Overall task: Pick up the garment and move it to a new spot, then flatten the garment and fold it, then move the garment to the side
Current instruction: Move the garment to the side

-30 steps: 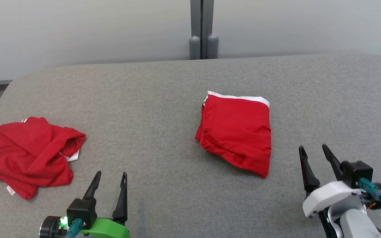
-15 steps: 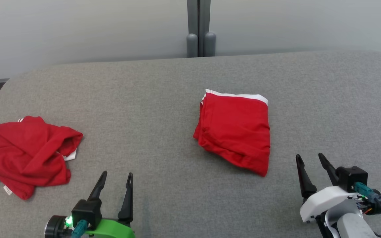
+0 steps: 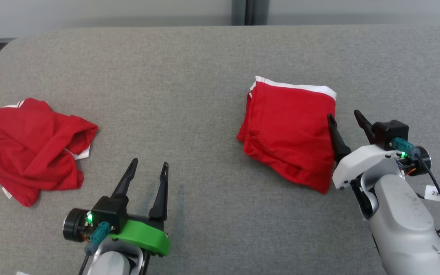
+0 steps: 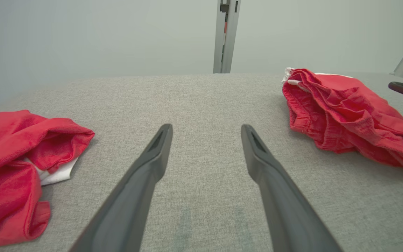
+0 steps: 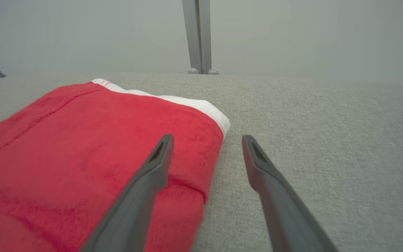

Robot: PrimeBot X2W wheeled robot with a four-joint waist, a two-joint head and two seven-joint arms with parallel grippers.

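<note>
Folded red cloth garment with a white band [image 3: 287, 133] is found right of centre on the grey fabric table [image 3: 204, 76], its right edge straddled by the open, empty right gripper [image 3: 344, 114]; should only upper layers be pinched, the fold could be undone.

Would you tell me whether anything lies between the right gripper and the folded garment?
Nothing visible does. The open right gripper sits at the right edge of the folded garment, one finger over cloth, the other over table.
</note>
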